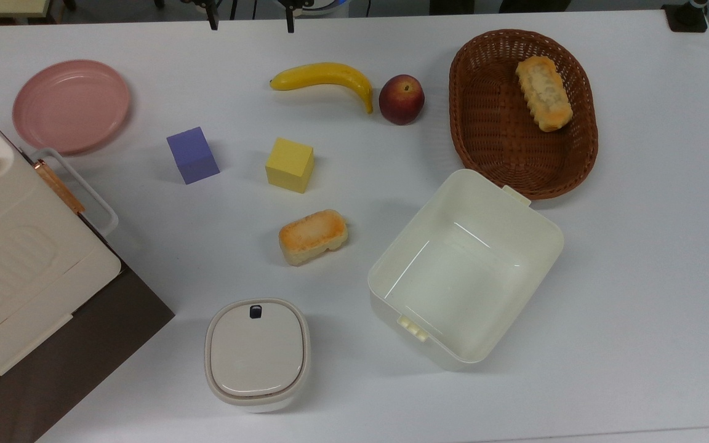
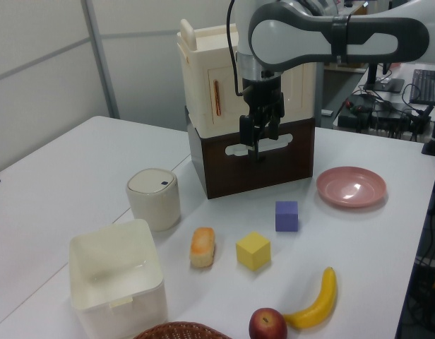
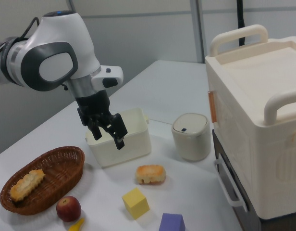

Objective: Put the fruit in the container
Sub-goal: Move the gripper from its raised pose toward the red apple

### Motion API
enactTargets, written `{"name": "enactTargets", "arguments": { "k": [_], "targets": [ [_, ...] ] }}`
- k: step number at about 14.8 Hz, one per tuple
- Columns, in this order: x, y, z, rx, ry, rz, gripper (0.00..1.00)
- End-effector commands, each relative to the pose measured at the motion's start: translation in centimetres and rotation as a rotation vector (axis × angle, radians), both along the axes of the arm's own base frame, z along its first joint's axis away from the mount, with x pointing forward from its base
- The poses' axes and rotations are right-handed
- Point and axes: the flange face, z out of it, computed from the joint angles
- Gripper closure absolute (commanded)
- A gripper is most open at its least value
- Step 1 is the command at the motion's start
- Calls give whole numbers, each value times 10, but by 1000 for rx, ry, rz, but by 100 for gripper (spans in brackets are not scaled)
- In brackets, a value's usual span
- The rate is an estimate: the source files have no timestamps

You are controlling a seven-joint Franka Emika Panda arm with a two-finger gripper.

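The fruit [image 1: 401, 99] is round and dark red with a yellowish blush. It rests on the white table between the banana's tip and the wicker basket, and it lies at the near edge in the left view [image 2: 267, 324] and beside the basket in the right view [image 3: 68, 208]. The container [image 1: 466, 267] is a cream-white square tub with nothing inside, seen also in the left view [image 2: 117, 277] and the right view [image 3: 120, 139]. My gripper [image 2: 260, 141] hangs open above the table with nothing held, well above the objects; in the right view the gripper [image 3: 108, 135] overlaps the tub.
A banana [image 1: 325, 77], a wicker basket [image 1: 490, 129] holding bread [image 1: 543, 93], a second bread piece [image 1: 312, 235], a yellow cube [image 1: 290, 164], a purple cube [image 1: 192, 155], a pink plate [image 1: 71, 104], a lidded round box [image 1: 257, 352] and a large cream appliance [image 1: 16, 271] share the table.
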Motion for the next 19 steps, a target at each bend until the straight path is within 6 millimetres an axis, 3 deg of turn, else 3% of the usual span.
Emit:
{"name": "enactTargets", "arguments": {
  "k": [1, 7, 11, 15, 19],
  "targets": [
    [-13, -2, 2, -8, 56, -13, 0],
    [-9, 2, -1, -8, 56, -8, 0],
    [-17, 5, 3, -7, 58, 1, 0],
    [-64, 12, -12, -16, 65, 13, 0],
    [-97, 46, -55, -22, 96, 91, 0]
  ]
}}
